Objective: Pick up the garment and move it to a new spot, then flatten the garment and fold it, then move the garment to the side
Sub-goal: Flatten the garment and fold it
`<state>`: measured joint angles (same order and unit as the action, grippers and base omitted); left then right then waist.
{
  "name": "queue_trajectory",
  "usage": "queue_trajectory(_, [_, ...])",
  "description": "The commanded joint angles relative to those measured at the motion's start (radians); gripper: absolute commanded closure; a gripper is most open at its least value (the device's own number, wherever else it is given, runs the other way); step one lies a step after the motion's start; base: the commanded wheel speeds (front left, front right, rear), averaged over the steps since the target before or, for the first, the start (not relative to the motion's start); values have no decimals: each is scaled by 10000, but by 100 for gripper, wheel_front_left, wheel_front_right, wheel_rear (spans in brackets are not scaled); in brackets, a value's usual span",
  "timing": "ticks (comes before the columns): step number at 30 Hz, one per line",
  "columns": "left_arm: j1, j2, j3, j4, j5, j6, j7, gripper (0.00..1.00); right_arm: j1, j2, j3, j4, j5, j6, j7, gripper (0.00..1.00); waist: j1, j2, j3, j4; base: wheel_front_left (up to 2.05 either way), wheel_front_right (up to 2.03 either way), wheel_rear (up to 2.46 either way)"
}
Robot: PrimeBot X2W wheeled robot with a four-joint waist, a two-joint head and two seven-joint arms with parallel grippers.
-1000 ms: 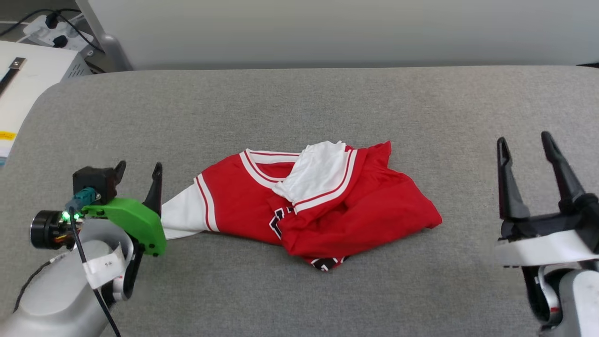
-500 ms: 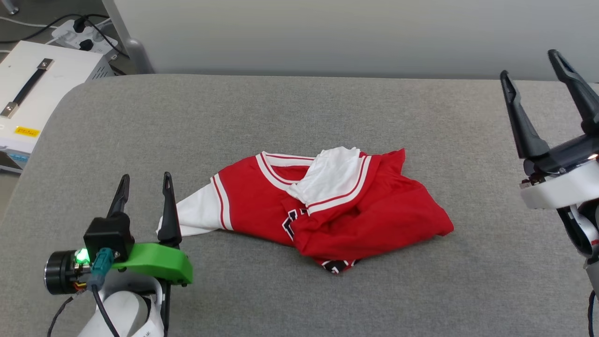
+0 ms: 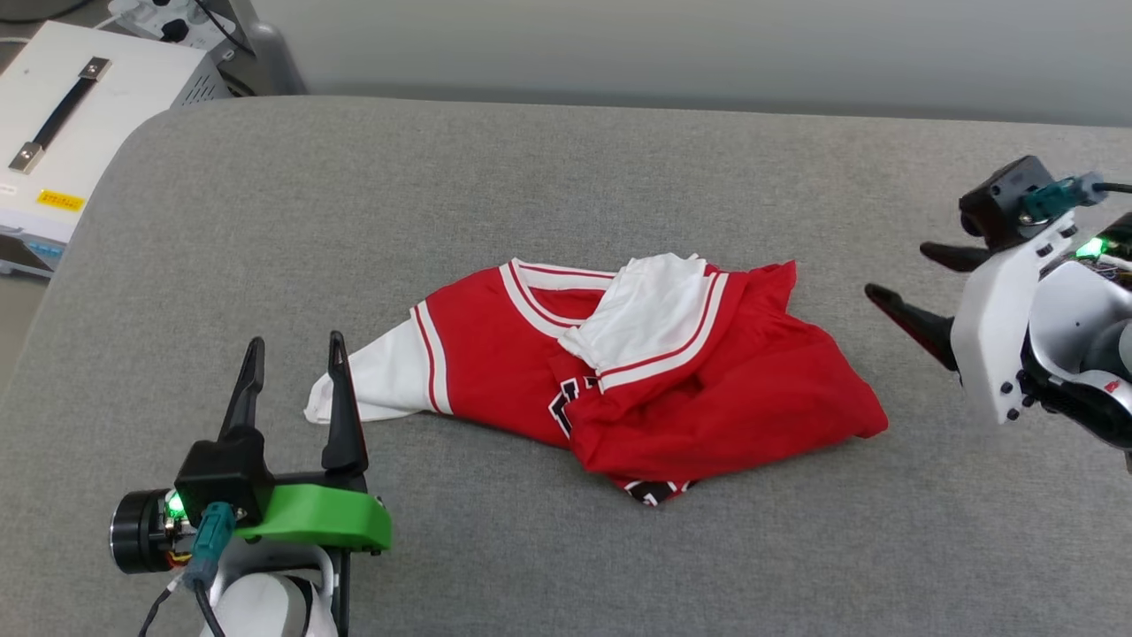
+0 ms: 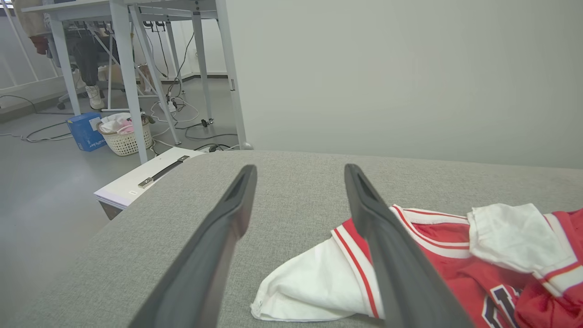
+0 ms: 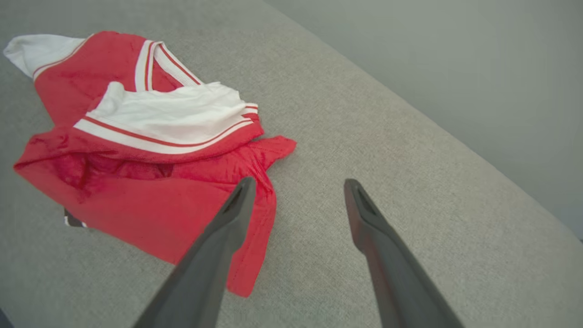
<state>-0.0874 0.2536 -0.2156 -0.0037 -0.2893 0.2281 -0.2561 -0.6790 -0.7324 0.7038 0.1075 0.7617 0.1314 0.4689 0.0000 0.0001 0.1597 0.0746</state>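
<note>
Since half a second back, the right gripper has swung from pointing up the head view to pointing across at the garment. The camera has shifted too, so I don't read the cloth as moved. Both claws are spread wide with nothing between them. The garment lies crumpled mid-way across the grey padded surface, one white sleeve trailing toward the left gripper. That gripper's inner finger overlaps the sleeve in the head view, but is well above it. I judge this is the first step, the pick-up, with no hold taken yet. Next I'd want the left fingers to straddle the sleeve and the right to reach the red hem, which in the right wrist view lies beside its left finger, then pinch both before lifting. Room is generous, with bare grey all round the cloth. The far edge runs along the wall, and the rounded left corner drops off toward a white box.
</note>
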Motion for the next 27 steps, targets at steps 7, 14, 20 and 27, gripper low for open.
queue_trajectory(7, [-196,-762,679,24,694,-764,-56,0,-892,-42,1270,623,1172,-7,2116,0,0,-1,892,398,0,0,0])
queue_trajectory(14, [-595,-1373,1144,88,1187,-1349,-57,0,-1464,636,2338,1824,1377,-7,2213,0,0,-1,1561,673,0,0,0])
queue_trajectory(20, [-790,-1696,1418,278,1462,-1715,-57,0,-1255,981,3587,2973,1508,-7,2085,0,0,-1,1719,794,0,0,0])
queue_trajectory(27, [-614,-1866,1781,459,1683,-1926,-57,0,-1402,1089,4300,3160,1748,-7,682,100,0,-1,1346,576,0,0,0])
